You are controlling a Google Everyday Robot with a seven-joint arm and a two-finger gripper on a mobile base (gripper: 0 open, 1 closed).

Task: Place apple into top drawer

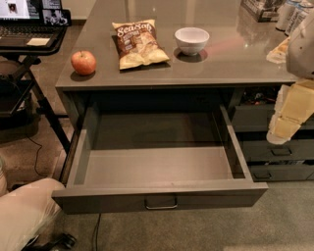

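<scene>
The apple (83, 62), small and red with a yellow blush, sits on the grey countertop (230, 59) near its front left corner. The top drawer (157, 169), wide, shallow and dark grey, is pulled fully out below the counter. I see nothing inside it. Its metal bar handle (161, 203) is at the centre of the front. My gripper (280, 131), cream-white, hangs at the right edge of the view, beside the drawer's right wall and in front of the stacked drawers. It is far to the right of the apple and holds nothing that I can see.
A Sea Salt chip bag (139, 43) and a white bowl (192, 39) lie on the counter right of the apple. Cans and a box (287, 12) stand at the back right. Narrower stacked drawers (274, 152) are at right. A laptop on a stand (29, 22) is left. A pale cloth-covered shape (24, 213) is lower left.
</scene>
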